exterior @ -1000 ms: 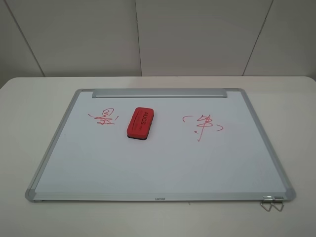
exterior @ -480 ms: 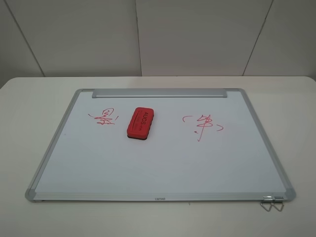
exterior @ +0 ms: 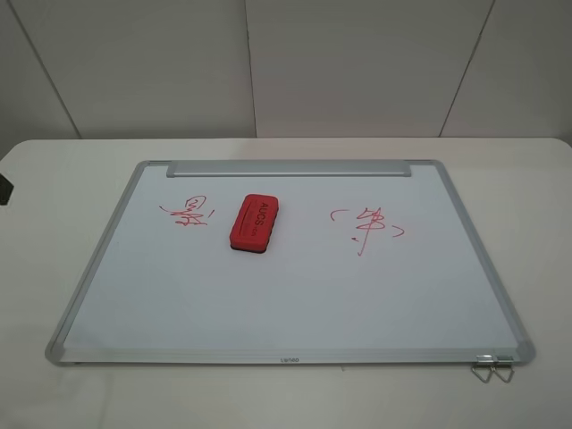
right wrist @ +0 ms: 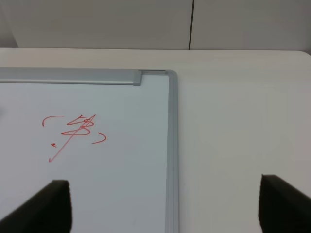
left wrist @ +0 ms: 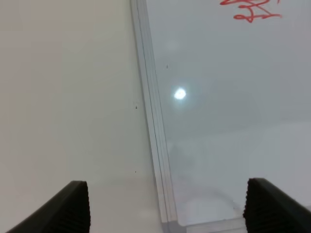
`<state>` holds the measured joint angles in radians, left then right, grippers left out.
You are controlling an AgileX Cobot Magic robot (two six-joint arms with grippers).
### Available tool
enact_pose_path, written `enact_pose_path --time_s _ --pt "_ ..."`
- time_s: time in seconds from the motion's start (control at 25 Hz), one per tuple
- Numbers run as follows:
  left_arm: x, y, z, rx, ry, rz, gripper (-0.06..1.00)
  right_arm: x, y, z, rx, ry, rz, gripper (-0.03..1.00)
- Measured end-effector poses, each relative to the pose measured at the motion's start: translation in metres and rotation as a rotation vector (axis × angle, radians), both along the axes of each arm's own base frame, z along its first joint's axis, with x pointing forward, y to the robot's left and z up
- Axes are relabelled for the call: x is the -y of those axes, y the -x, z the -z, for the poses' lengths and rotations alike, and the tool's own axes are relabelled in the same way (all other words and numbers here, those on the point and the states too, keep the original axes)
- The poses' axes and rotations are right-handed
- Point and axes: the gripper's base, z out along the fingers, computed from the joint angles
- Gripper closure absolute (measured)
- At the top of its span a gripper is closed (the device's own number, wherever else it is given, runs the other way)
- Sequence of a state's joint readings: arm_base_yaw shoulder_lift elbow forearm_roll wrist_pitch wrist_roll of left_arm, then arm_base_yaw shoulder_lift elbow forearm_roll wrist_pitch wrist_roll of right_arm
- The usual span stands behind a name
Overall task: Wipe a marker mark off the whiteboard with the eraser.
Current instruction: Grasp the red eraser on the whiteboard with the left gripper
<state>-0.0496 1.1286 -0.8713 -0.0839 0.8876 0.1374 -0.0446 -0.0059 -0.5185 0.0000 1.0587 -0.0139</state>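
Cream-white tabletop (exterior: 54,179) carries everything here, and most of it is taken up by the whiteboard (exterior: 286,295), lying flat in its silver frame with grey corner caps. A metal strip (exterior: 288,168) runs along the board's far edge.

The left pincer (left wrist: 170,208) hangs with its two dark fingers spread wide and nothing between them. One finger is over the bare tabletop and the other over the board, with the board's left frame rail running between them. The right pincer (right wrist: 165,206) is likewise spread wide and empty. It looks toward the far right corner of the board, one finger over the white surface and one over the tabletop.

The eraser (exterior: 256,223), a red block with dark lettering on top, lies flat on the board's far half, a little left of centre and touched by neither pincer. Just beside it on the left, but apart from it, is the marker mark (exterior: 188,212), a small red scribble. Well to the right sits a second red scribble (exterior: 366,225), set between bracket-like curves and trailing a long tail.

A small wire clip (exterior: 493,366) pokes out at the board's near right corner. A dark shape (exterior: 4,189) shows at the left edge of the high view; it may be part of an arm, but too little shows to tell.
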Motion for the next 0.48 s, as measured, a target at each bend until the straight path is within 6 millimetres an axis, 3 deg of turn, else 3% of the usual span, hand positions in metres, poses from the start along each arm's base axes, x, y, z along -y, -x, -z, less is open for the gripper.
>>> enact_pose_path --time_s 0.2,0.36,0.48 --pt "0.024 -0.078 0.025 -0.099 -0.023 0.077 0.29 0.0 0.0 0.0 0.0 0.0 0.0 0.27" --pt "0.077 -0.125 0.049 -0.15 -0.074 0.222 0.28 0.0 0.0 0.0 0.0 0.0 0.0 0.27" --pt "0.121 -0.144 0.07 -0.187 -0.103 0.299 0.25 0.0 0.0 0.0 0.0 0.0 0.0 0.27"
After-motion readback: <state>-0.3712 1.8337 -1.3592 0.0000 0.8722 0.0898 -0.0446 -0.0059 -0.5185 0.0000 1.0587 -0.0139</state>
